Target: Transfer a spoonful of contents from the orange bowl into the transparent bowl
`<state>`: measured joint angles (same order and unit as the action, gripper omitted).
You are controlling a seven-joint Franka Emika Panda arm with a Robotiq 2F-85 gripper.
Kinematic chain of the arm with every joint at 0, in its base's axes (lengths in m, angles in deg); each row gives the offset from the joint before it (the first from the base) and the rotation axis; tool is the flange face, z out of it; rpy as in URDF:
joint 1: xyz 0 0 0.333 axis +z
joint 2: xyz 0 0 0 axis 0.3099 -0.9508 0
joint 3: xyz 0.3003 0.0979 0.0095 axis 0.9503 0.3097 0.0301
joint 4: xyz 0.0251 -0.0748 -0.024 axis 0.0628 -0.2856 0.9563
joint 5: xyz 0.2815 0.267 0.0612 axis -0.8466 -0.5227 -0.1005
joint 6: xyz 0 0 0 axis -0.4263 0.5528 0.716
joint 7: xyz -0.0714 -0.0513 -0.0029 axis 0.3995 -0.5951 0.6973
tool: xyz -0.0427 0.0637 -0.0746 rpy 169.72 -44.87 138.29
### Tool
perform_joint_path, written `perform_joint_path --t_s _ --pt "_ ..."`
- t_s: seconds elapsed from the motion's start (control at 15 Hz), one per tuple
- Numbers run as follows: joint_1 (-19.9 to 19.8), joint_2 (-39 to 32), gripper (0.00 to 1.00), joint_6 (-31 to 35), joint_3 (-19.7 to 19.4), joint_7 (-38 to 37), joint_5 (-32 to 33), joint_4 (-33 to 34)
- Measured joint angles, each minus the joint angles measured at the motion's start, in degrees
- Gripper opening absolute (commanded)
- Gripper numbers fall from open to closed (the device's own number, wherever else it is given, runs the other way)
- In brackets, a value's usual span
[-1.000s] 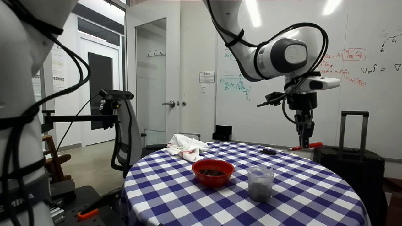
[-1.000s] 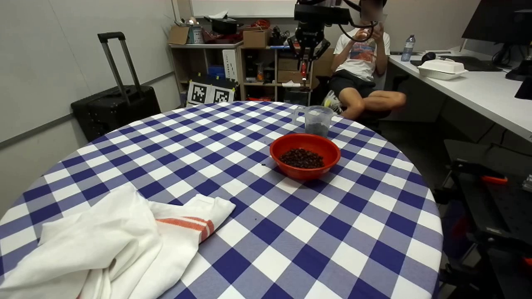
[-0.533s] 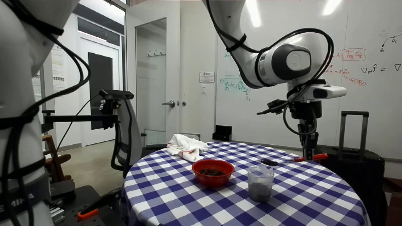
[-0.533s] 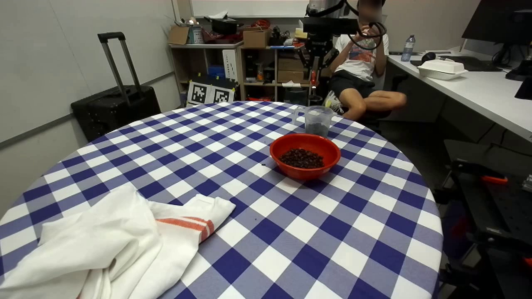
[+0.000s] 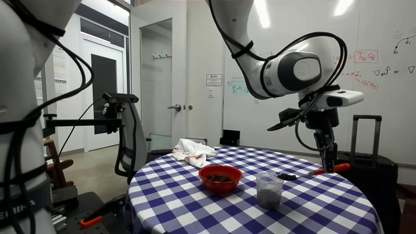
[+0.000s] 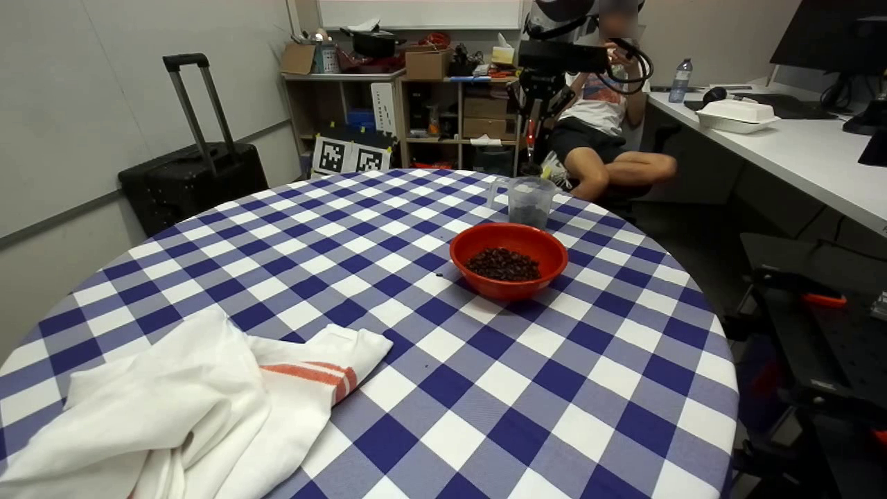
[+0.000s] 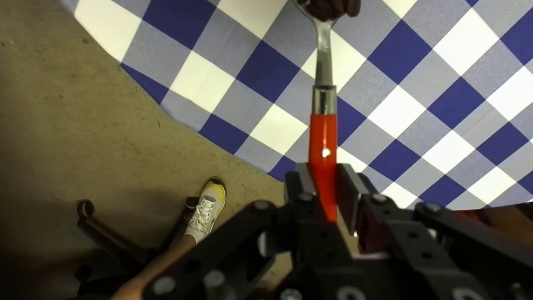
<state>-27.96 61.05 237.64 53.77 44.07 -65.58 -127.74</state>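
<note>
One EMIKA arm (image 5: 14,87), spoon (image 7: 324,104) in tool (image 7: 325,179)

One orange bowl (image 6: 509,291) and one transparent bowl (image 5: 269,182) are counted in both exterior views, along with one white cloth (image 6: 180,409), one checked tablecloth (image 6: 450,440) and one black suitcase (image 6: 187,177). In the wrist view one spoon (image 7: 324,133), one gripper (image 7: 327,183) with two fingers (image 7: 349,196) and one shoe (image 7: 206,210) are found. In an exterior view one person (image 6: 596,111), one clear bottle (image 6: 681,82), one white clamshell box (image 6: 738,116) and two printed marker sheets (image 6: 331,156) are shown. The dark pieces (image 6: 502,265) in the orange bowl are heaped too closely to be counted
</note>
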Motion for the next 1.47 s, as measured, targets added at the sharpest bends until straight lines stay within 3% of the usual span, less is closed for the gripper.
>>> perform_joint_path --t_s 0.53,0.87,1.2,1.47 --pt "3.70 5.42 0.05 2.97 -2.41 -0.92 0.64 -7.13" --pt "6.72 8.32 0.05 10.86 -4.89 -4.88 5.58 -11.74" --pt "12.81 8.52 0.05 18.17 -10.62 -10.63 12.09 -15.70" --pt "19.84 8.37 0.05 22.35 -17.41 -15.07 16.26 -18.15"
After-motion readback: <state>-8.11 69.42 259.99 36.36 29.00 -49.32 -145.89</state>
